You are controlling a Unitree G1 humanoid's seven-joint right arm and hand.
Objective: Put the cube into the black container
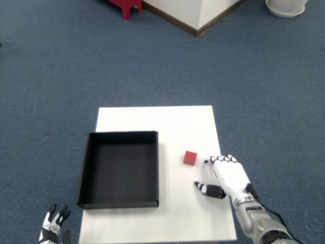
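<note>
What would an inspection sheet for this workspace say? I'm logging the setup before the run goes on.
Surface: white table on blue carpet.
Job's things: red cube on the table, right of the black container, apart from it; container empty.
Clutter: nothing seen on the table.
Hands: right hand open, just right of the cube, not touching it; left hand low at the table's near left corner, off the table.
Cables: dark cable along the right forearm.
Surroundings: red object, white wall corner, white base at the top.
</note>
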